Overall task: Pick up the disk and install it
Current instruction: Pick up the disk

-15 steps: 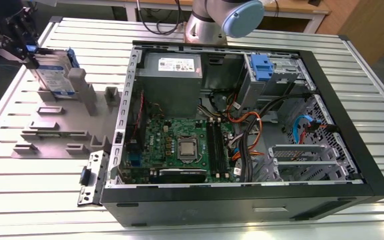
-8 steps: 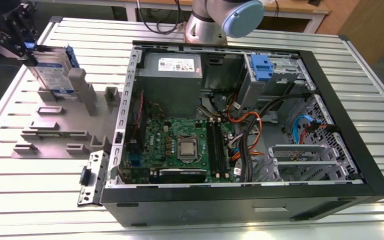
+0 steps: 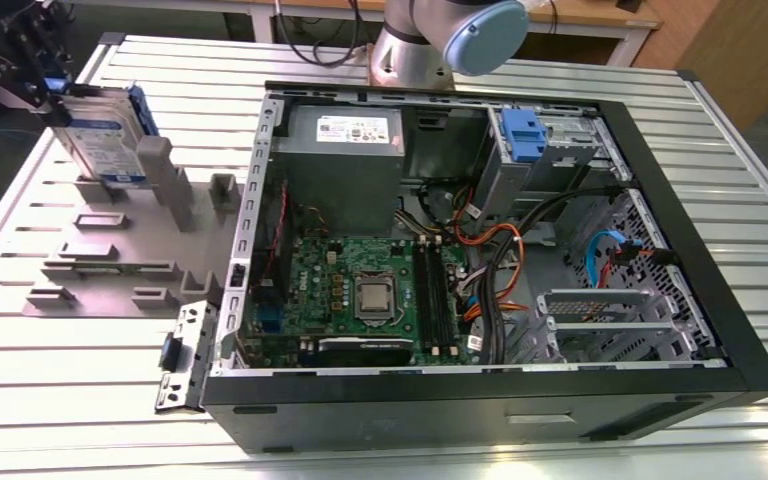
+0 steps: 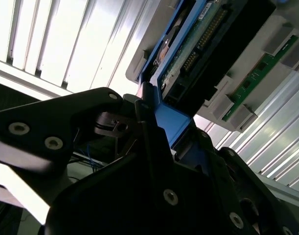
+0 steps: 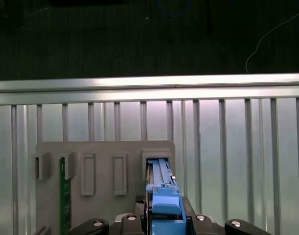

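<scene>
At the upper left of the exterior view, the disk [image 3: 101, 138] stands on edge at the grey rack [image 3: 117, 270] on the bench [image 3: 77, 400] (long axis upright). The tool [image 3: 57, 95] is clamped on its top end, and the open computer case [image 3: 491, 400] lies to the right.

Table [image 3: 77, 400] is a ribbed aluminium slat top; open black pc case [image 3: 491, 410] sits on it toward the exterior view's right; grey slotted holder plate [image 3: 104, 270] lies flat just beside the case; arm base [image 3: 404, 60] stands behind.
</scene>
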{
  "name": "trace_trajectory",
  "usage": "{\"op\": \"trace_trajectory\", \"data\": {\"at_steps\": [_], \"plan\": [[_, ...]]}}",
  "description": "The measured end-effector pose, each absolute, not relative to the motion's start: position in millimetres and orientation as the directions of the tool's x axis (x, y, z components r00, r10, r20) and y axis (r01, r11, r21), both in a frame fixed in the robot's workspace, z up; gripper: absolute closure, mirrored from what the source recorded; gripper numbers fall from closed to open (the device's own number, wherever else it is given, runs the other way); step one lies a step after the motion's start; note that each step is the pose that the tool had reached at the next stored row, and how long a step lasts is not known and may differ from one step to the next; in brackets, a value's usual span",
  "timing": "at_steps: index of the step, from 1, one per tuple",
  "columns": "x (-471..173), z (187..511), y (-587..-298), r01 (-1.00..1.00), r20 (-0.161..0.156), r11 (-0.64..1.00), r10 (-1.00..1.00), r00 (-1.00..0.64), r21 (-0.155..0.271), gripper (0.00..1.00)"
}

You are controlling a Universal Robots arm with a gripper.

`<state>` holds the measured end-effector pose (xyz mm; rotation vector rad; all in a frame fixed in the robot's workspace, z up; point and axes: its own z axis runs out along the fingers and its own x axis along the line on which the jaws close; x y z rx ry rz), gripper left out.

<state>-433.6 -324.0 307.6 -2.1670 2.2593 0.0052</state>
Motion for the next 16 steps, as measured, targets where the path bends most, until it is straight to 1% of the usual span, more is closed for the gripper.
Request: {"op": "trace_trajectory", "data": {"at_steps": [16], "plan": [[-433.5,320.7,-324.0,-0.999,-0.010,0.042,-0.999,-0.042,-0.006,0.64]]}}
